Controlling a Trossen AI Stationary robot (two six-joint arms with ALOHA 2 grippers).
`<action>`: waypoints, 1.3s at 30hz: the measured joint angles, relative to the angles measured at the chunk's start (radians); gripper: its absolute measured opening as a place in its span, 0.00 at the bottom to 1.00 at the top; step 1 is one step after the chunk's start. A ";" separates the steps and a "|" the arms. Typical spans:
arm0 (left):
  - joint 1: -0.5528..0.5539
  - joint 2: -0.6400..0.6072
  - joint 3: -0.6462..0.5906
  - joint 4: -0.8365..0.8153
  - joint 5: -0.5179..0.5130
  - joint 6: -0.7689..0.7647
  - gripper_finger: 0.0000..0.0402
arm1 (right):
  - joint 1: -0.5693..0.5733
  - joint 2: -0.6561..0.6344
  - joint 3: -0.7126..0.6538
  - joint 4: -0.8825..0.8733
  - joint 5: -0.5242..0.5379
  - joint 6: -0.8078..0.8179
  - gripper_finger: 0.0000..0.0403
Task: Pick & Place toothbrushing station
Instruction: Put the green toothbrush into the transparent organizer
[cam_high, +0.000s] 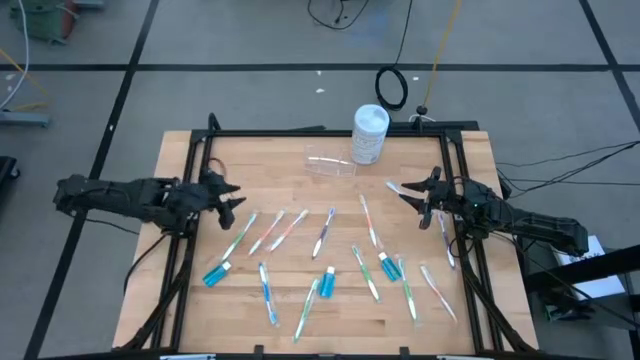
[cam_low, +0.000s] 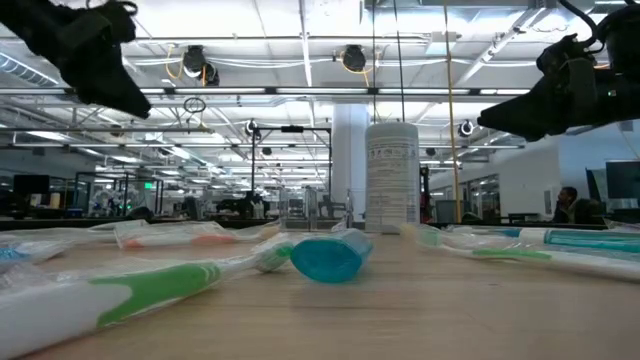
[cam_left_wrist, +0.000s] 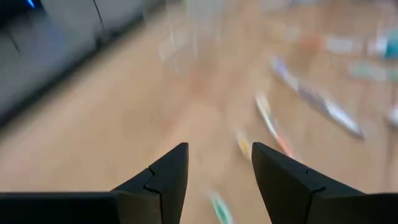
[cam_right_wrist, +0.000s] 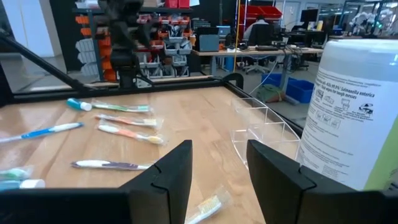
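Right gripper (cam_right_wrist: 219, 171): fingers parted, empty; clear cup (cam_right_wrist: 261, 134) lies just ahead, white canister (cam_right_wrist: 351, 112) beside it. Left gripper (cam_left_wrist: 219, 174): parted, empty.

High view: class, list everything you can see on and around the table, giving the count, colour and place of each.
toothbrushes: about a dozen, pastel green, pink, orange, purple and blue, scattered flat across the middle and near half of the table
tubes: three, blue, lying among the toothbrushes
cup: one, clear, at the far side, beside the canister
canister: one, white, upright at the far edge
table: one, light wood
cable: one coil, black, on the floor beyond the table
left gripper: one, dark, open and empty, above the table's left side
right gripper: one, dark, open and empty, above the right side
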 joint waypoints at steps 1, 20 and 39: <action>0.000 0.041 0.023 -0.050 0.038 -0.055 0.45 | 0.000 0.000 0.000 -0.001 0.000 0.006 0.36; -0.001 0.418 -0.081 0.011 0.293 -0.534 0.45 | 0.000 0.000 0.000 -0.003 0.002 -0.082 0.36; -0.002 0.540 -0.158 0.148 0.265 -0.578 0.45 | 0.000 0.000 0.000 0.051 0.005 -0.198 0.36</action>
